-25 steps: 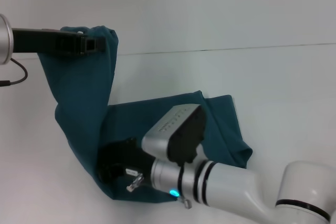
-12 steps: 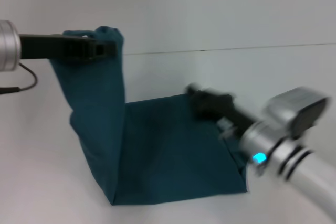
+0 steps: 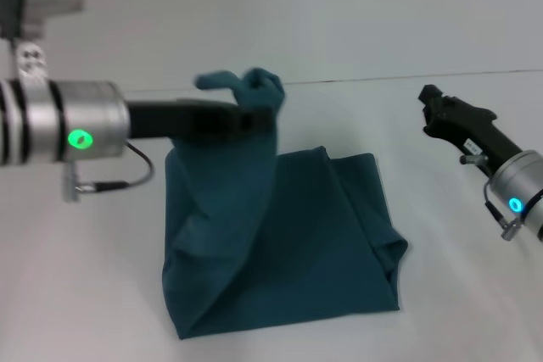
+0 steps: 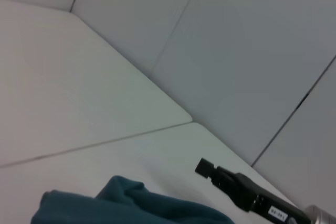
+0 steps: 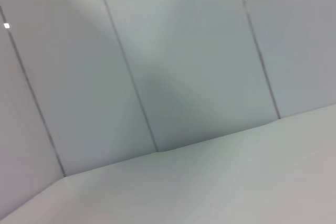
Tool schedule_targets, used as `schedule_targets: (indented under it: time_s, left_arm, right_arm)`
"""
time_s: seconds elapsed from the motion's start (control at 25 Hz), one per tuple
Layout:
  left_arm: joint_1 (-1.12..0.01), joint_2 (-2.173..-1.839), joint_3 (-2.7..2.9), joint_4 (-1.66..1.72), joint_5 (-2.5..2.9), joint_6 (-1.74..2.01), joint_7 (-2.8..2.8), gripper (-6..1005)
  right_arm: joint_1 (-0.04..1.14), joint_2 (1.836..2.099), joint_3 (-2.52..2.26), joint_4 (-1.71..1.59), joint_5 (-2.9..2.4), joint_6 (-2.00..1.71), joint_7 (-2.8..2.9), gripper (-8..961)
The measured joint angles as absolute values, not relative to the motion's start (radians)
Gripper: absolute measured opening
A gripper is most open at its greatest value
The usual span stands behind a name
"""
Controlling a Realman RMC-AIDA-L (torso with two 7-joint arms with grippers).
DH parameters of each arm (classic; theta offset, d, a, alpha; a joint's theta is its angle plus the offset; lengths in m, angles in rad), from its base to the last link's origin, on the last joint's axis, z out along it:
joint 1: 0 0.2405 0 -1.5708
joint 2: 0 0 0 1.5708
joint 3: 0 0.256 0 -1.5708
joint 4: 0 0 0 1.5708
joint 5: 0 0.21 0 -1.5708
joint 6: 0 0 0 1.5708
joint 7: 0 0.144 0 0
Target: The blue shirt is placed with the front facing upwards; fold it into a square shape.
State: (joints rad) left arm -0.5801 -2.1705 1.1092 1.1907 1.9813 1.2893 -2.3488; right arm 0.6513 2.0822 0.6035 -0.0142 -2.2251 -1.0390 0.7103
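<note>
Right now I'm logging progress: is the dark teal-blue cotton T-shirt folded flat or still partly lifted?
Partly lifted. The left gripper holds one bunched edge of the blue shirt above the white table; the rest lies folded.

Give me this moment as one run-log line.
left end effector: shut on shirt, lifted | right end effector: clear of shirt | fold: unfinished

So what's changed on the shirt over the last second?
The right gripper let go of the blue shirt and pulled back, off to the right. The left gripper carried its pinched edge rightward over the shirt. The lower part stays flat on the table.
</note>
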Motion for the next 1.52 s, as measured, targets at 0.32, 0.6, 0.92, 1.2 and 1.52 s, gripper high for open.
schedule_targets:
  time_s: [0.32,0.6,0.92,1.2,1.52]
  left_arm:
    - [-0.598,-2.172,1.307,0.971,1.84,1.072,-2.256,36]
    - [-0.626,-2.174,1.381,0.743,1.592,0.981,-2.066,105]
    - [-0.565,-2.174,1.418,0.809,1.469,1.051,-1.912,270]
    - [-0.492,-2.175,1.374,0.799,1.39,0.926,-1.571,563]
    - [-0.495,-2.175,1.409,0.776,1.383,0.769,-1.497,788]
  right_arm:
    - [0.653,2.082,0.601,-0.03,-2.224,-1.031,0.723,47]
    - [0.649,2.081,0.598,-0.032,-2.226,-1.029,0.733,52]
    - [0.648,2.081,0.598,-0.033,-2.227,-1.029,0.749,57]
    - [0.641,2.072,0.572,-0.05,-2.23,-1.055,0.782,61]
    - [0.671,2.057,0.321,-0.164,-2.256,-1.181,0.962,66]
